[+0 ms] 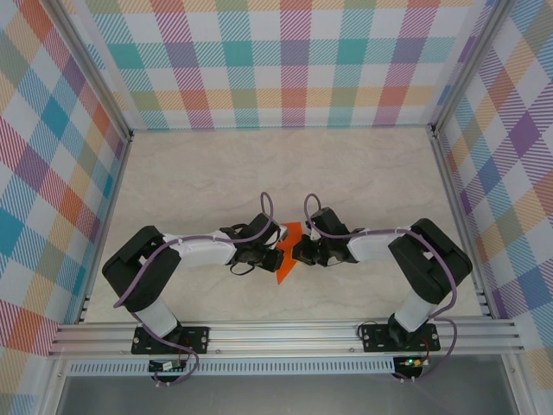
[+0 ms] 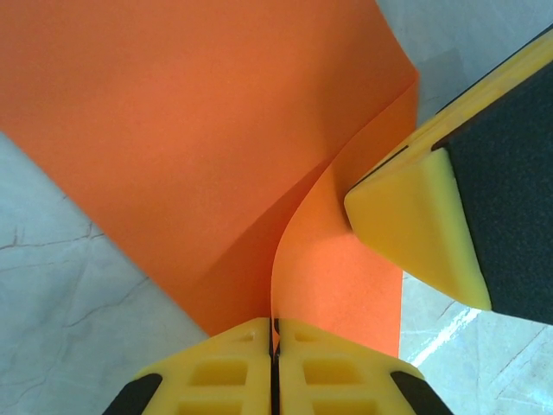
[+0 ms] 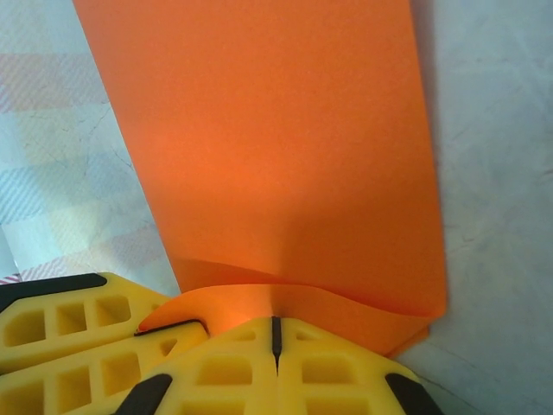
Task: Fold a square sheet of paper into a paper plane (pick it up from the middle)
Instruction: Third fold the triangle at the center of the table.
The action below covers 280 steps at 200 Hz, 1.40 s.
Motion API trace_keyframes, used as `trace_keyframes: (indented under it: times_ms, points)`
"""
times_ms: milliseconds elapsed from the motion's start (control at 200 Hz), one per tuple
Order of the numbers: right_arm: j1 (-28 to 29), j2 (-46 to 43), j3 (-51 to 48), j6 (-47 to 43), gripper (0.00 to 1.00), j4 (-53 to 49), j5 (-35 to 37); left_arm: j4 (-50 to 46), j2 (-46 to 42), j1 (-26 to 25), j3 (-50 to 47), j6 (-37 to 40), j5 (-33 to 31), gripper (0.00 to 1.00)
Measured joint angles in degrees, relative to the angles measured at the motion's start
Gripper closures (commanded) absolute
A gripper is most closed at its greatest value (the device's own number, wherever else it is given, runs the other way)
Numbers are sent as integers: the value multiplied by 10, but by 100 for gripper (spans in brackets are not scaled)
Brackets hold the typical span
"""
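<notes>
The orange square sheet of paper (image 1: 287,259) lies between my two grippers at mid-table, bent over into two layers. My left gripper (image 1: 276,250) is shut, and in the left wrist view (image 2: 276,322) an upright edge of the sheet (image 2: 216,147) runs into the seam between its jaws. My right gripper (image 1: 299,250) is shut too, and in its wrist view (image 3: 276,322) the curled near end of the sheet (image 3: 276,156) lies pinched at the seam. The two grippers almost touch: a right finger (image 2: 415,225) presses on the paper. The paper plane is not yet made.
The pale marble tabletop (image 1: 259,173) stretches beyond the arms to checked walls (image 1: 294,60) at the back and sides. An aluminium rail (image 1: 285,333) runs along the near edge by the arm bases.
</notes>
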Motion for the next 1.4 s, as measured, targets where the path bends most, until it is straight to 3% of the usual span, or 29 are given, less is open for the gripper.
trace_keyframes:
  times_ms: [345,800,1130,1400]
  points:
    - [-57,-21,16,-32,100,-26,2,-1,0,0,0,0,0,92]
    - [-60,10,18,-39,100,-24,-3,-5,-3,0,0,0,0,91]
    - [-59,-35,31,-63,98,-53,-33,-43,-26,0,0,-7,0,78]
    - [-58,20,45,-72,100,-41,-77,-54,-50,0,0,-26,-4,60]
